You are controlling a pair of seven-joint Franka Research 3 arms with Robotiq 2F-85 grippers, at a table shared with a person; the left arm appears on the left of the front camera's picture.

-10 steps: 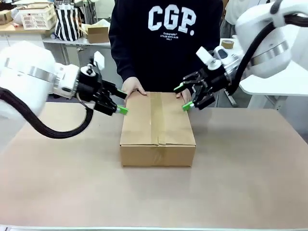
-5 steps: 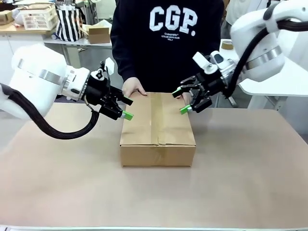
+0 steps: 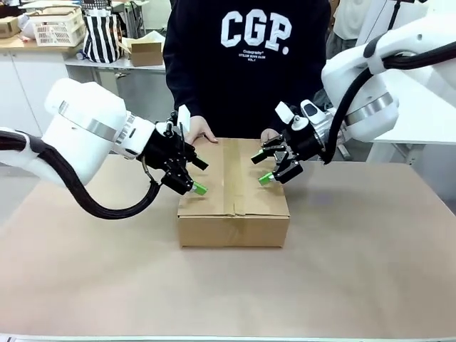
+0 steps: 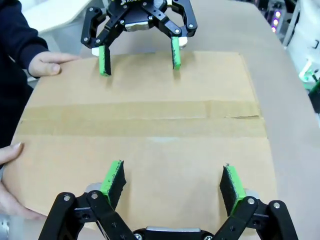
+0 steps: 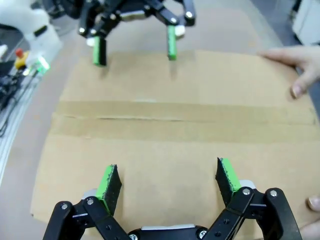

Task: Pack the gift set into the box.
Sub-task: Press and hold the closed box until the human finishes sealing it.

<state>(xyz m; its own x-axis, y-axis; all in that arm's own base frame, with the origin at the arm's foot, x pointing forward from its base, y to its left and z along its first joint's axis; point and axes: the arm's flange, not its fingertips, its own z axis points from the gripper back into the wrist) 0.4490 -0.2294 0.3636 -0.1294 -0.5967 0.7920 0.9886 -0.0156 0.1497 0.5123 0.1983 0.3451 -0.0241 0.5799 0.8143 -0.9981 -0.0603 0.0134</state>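
Observation:
The box [image 3: 234,187] is a closed brown carton with a taped centre seam, standing mid-table. The gift set is hidden. My left gripper [image 3: 198,176] hovers open just over the box's left edge, and my right gripper [image 3: 261,168] hovers open over its right edge. Neither holds anything. The left wrist view looks across the box top [image 4: 150,120] from my left gripper [image 4: 172,181] to the right gripper [image 4: 139,57] opposite. From the other side, the right gripper [image 5: 167,181] faces the left gripper [image 5: 135,47] over the box [image 5: 175,120]. The person's hands [image 3: 198,131] rest on the box's far edge.
The person stands close against the far side of the table [image 3: 356,271]. Behind, a counter carries a small brown carton [image 3: 146,50], a white lattice basket [image 3: 55,25] and a striped bag [image 3: 100,34]. Open table lies in front of and beside the box.
Both grippers have moved inward and lower, from beside the box's far corners to over its left and right edges. The box and the person's hands have stayed put.

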